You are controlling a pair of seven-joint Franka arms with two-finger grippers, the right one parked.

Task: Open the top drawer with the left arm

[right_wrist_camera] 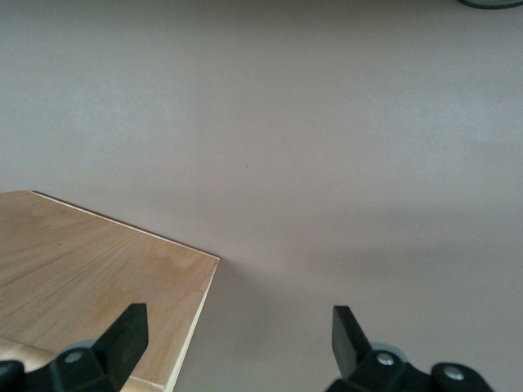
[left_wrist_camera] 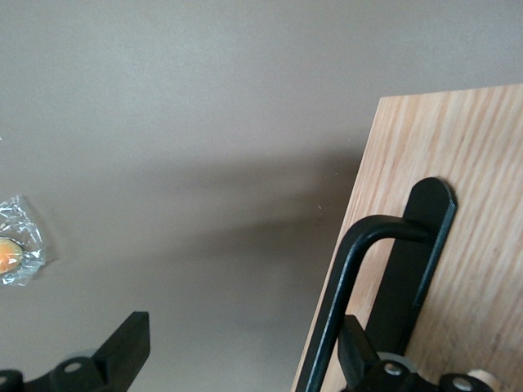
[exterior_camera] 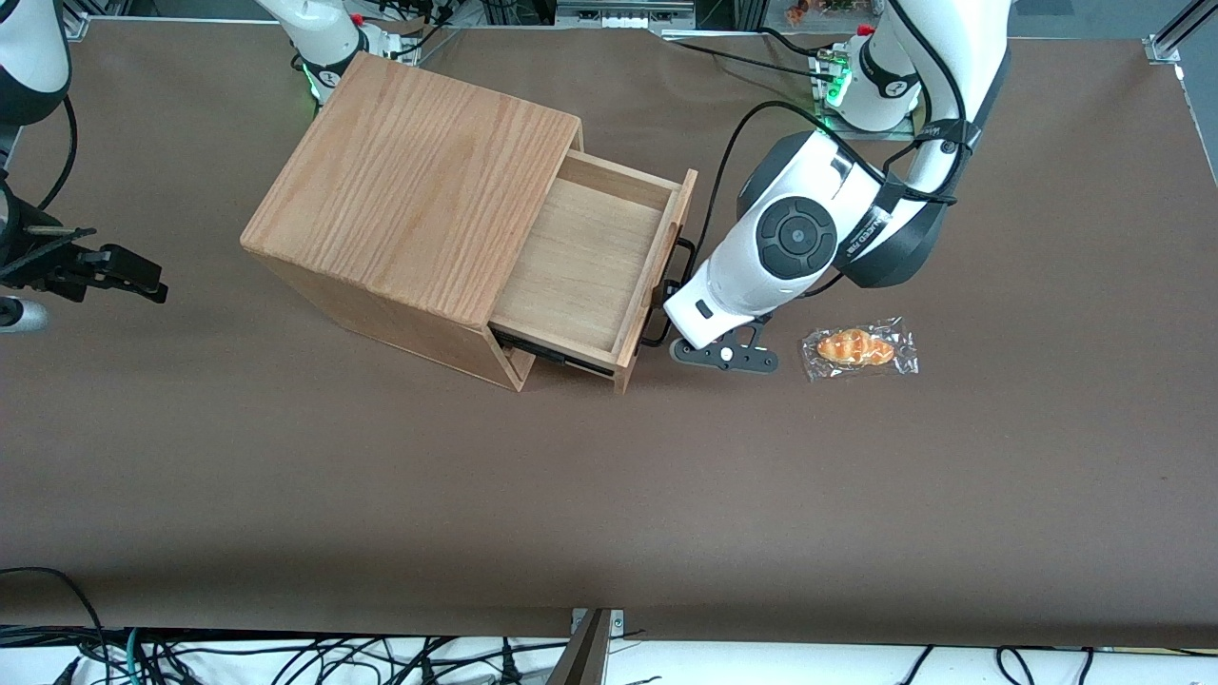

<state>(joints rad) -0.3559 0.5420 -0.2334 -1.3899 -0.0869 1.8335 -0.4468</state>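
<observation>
The top drawer (exterior_camera: pixel 582 266) stands pulled well out of the oak-grain cabinet (exterior_camera: pixel 419 181), and its bare wooden floor shows. Its black bar handle (exterior_camera: pixel 668 285) runs along the drawer front (left_wrist_camera: pixel 478 204). The left arm's gripper (exterior_camera: pixel 672 319) is down at that handle, mostly hidden under the white wrist in the front view. In the left wrist view the gripper (left_wrist_camera: pixel 243 327) is open wide. One finger (left_wrist_camera: pixel 361 353) sits between the bar handle (left_wrist_camera: pixel 347 282) and the drawer front. The other finger (left_wrist_camera: pixel 124 347) hangs over the bare table.
A wrapped bread roll (exterior_camera: pixel 859 348) lies on the brown table beside the wrist, toward the working arm's end; it also shows in the left wrist view (left_wrist_camera: pixel 15 253). A black slide rail shows under the open drawer.
</observation>
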